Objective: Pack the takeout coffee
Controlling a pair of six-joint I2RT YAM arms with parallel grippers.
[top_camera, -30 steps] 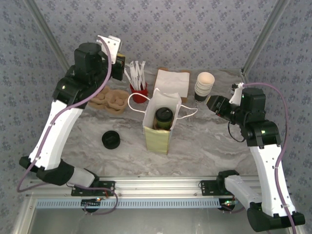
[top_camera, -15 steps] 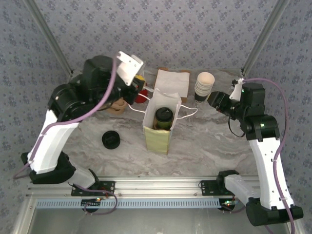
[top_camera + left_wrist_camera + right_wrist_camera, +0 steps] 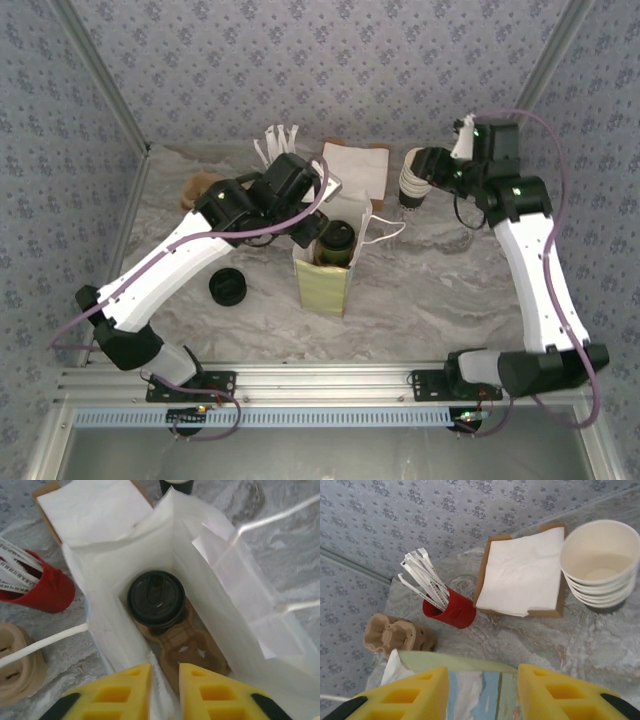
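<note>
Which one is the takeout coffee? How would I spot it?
Find the paper bag standing open mid-table. The takeout coffee sits inside it. Unlike the stacked cups beyond, it wears a black lid; unlike the loose lid nearby, it has a cup.

Left arm [image 3: 170, 265]: stretched forward and inward, wrist bent over. Left gripper [image 3: 165, 675] points steeply down; my yellow fingers [image 3: 125, 692] stand a narrow gap apart.

Right arm [image 3: 535, 270]: raised tall, reaching far back. Right gripper [image 3: 482, 680] points to my left, tilted down, fingers a little under half open.
</note>
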